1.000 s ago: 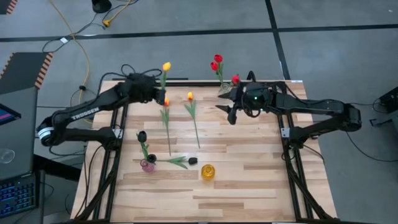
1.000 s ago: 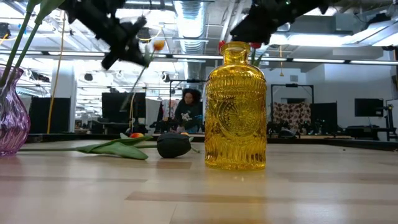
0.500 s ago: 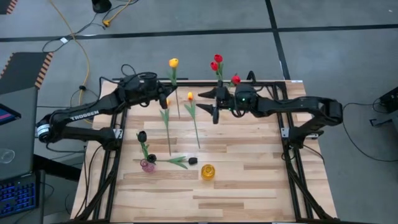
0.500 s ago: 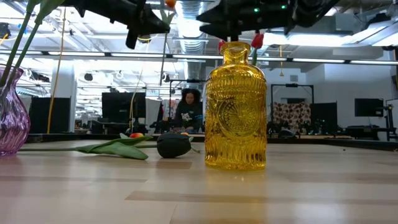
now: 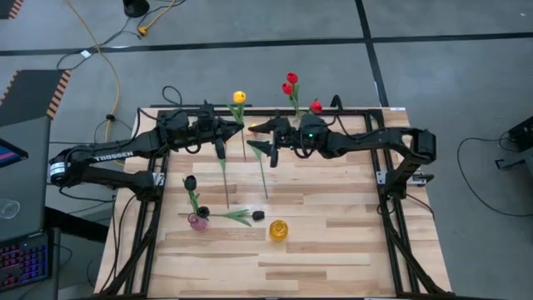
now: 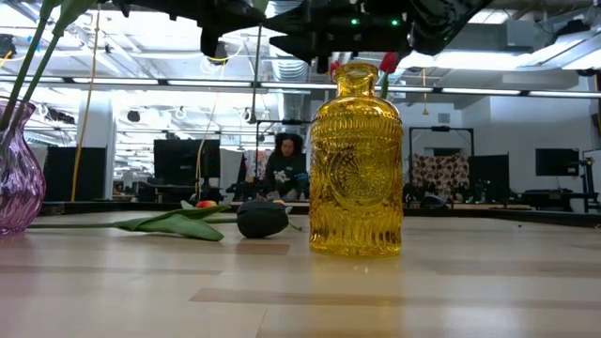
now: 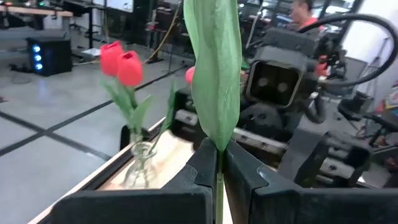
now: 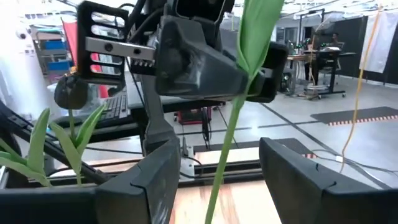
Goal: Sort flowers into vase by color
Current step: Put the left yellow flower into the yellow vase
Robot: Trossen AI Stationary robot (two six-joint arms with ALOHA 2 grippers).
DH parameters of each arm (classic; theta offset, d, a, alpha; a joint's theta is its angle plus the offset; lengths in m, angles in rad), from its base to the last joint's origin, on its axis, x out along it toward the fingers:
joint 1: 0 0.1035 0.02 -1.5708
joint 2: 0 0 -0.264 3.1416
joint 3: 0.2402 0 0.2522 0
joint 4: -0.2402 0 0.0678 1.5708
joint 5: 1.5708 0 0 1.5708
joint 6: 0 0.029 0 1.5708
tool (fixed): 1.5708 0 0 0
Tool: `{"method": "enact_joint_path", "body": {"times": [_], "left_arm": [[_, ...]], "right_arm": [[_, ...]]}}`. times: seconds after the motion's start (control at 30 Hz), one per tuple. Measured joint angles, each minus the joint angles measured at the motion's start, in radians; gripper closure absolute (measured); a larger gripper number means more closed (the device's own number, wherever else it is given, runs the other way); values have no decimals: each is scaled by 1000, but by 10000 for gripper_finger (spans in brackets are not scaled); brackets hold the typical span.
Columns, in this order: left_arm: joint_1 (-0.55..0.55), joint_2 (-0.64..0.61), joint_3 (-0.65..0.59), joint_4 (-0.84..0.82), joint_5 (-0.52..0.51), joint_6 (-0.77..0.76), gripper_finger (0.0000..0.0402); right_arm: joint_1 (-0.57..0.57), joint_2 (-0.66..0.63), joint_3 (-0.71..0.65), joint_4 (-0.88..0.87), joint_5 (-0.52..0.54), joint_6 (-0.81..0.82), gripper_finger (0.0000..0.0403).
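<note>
two grippers are being brought face to face above the far middle of the tabletop [image 5: 333,225], and the coming move is judged to be a handover turning on one stem. the yellow tulip [image 5: 239,97] is being held upright in the left gripper [image 5: 218,133], whose fingers [image 7: 205,168] are being kept clamped together on its thin green stem, the long axis running roughly vertical, head above and stem hanging below. the right gripper [image 5: 265,137] is being held just beside it with fingers [image 8: 155,180] spread wide apart, and in the right wrist view the stem is being framed between them, not yet touched. the right arm is therefore judged the nearer one to receive it.

around them, two orange-headed tulips [image 5: 261,171] are lying flat on the tabletop beneath the grippers, a clear vase with red tulips [image 5: 291,83] is standing at the far edge, close behind the right gripper, where it could be brushed. a pink vase [image 5: 197,221] with a black tulip, a second black tulip [image 5: 257,215] lying flat, and the empty yellow vase [image 5: 278,230] are standing well apart on the near side
</note>
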Motion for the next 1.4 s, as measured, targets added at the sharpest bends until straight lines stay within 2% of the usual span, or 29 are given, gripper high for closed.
{"method": "enact_joint_path", "body": {"times": [0.27, 0.47, 0.7, 0.97, 1.17, 1.4], "left_arm": [[-31, 0, 0, 2, 0, 20, 401], [-54, 0, 0, 6, 0, 45, 401], [-76, 0, 0, 6, 0, 57, 401], [-85, 0, 0, 6, 0, 60, 401], [-86, 0, 0, 3, 1, 61, 379], [-86, 0, 0, -3, 27, 115, 332]], "right_arm": [[10, 27, 59, 0, 0, -1, 158], [13, 27, 84, -33, 0, -1, 181], [32, 27, 87, -47, 0, -2, 229], [50, 27, 87, -56, 0, -19, 310], [48, 27, 87, -58, 1, -19, 369], [48, 19, 87, -69, 1, -19, 374]]}}
